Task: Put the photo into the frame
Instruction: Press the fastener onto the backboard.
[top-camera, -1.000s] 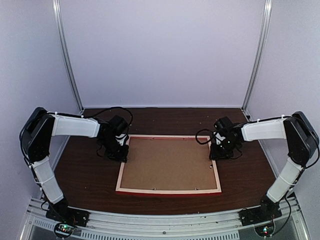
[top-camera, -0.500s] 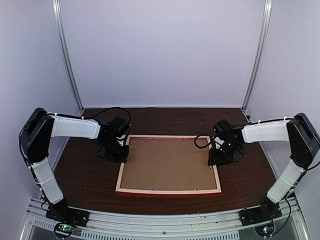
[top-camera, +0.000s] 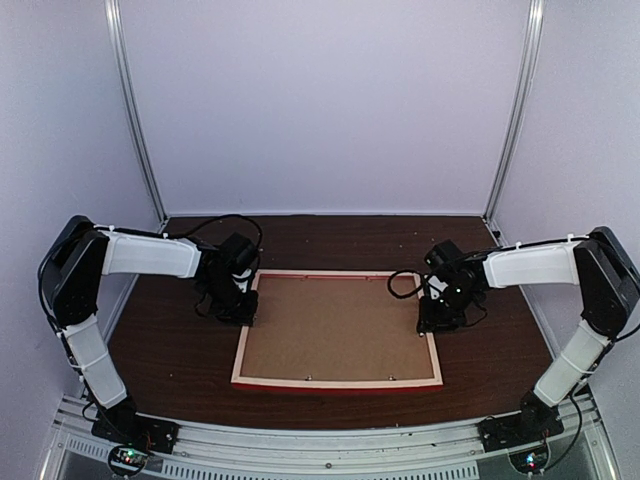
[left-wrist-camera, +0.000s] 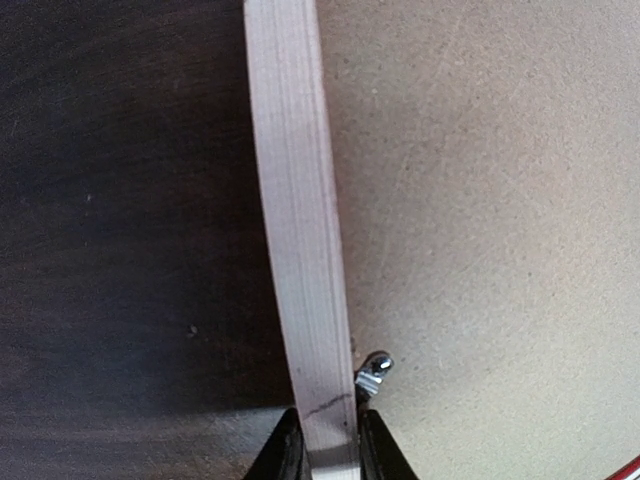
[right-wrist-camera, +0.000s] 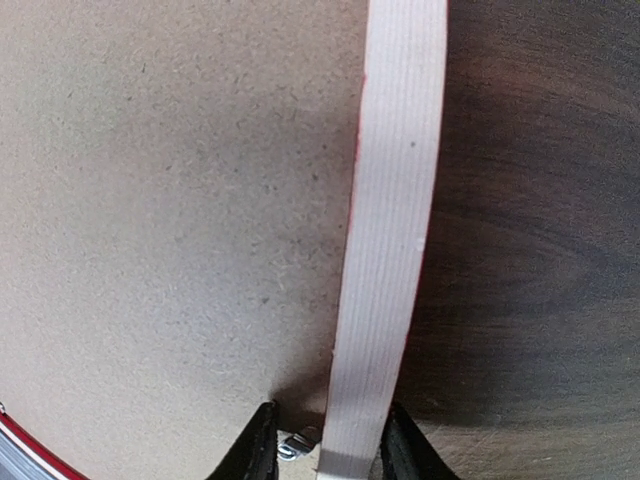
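The frame (top-camera: 340, 382) lies face down on the dark table, pale wood back up and red at its outer edge. A brown backing board (top-camera: 335, 325) fills it. The photo is hidden. My left gripper (top-camera: 243, 310) is at the frame's left rail (left-wrist-camera: 295, 220) and is shut on it (left-wrist-camera: 328, 455), both fingers pressed against the wood. My right gripper (top-camera: 433, 320) straddles the right rail (right-wrist-camera: 395, 200). It is open (right-wrist-camera: 325, 450): the outer finger touches the rail, and a gap separates the inner finger from it.
Small metal tabs (left-wrist-camera: 375, 368) (right-wrist-camera: 295, 445) sit on the backing board beside each gripped rail. Bare dark wood table (top-camera: 170, 350) surrounds the frame. Pale walls with metal posts (top-camera: 140, 120) close in the back and sides.
My right gripper has shifted slightly inward and down over the right rail, and its jaws have narrowed around it. The left gripper and the frame have stayed in place.
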